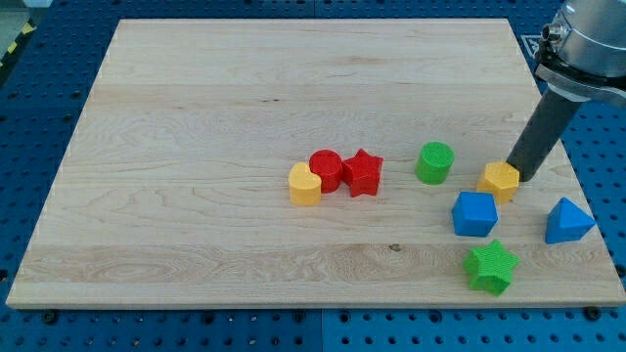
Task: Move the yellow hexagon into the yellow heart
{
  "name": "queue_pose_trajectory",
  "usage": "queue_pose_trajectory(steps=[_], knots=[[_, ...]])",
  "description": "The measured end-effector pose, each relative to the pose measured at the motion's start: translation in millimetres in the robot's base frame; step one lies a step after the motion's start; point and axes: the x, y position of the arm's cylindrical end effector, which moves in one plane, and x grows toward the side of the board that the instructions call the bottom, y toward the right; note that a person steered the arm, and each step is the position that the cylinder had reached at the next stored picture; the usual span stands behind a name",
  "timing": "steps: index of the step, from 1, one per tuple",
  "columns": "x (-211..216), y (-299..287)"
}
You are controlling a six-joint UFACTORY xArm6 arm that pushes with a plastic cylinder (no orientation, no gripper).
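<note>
With no claw to open or close, my tip [515, 178] touches the yellow hexagon's [499, 180] right side, the yellow heart [304, 185] lying far left across the frame's centre.

Single arm, entering from the view's top right corner. Grey metal wrist housing [587, 39] cut off by the frame edge, only its lower part visible. Straight dark rod [543, 132] descending from the housing, slanted downward toward the view's left. My tip [515, 177] at the rod's lower end, down at the board surface, in the right part of the view, roughly at mid-height. No gripper or fingers fitted.
</note>
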Motion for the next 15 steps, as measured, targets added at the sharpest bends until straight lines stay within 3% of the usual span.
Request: queue_pose_trajectory(steps=[4,11,15], knots=[[16,-4],[19,-133],[44,-124]])
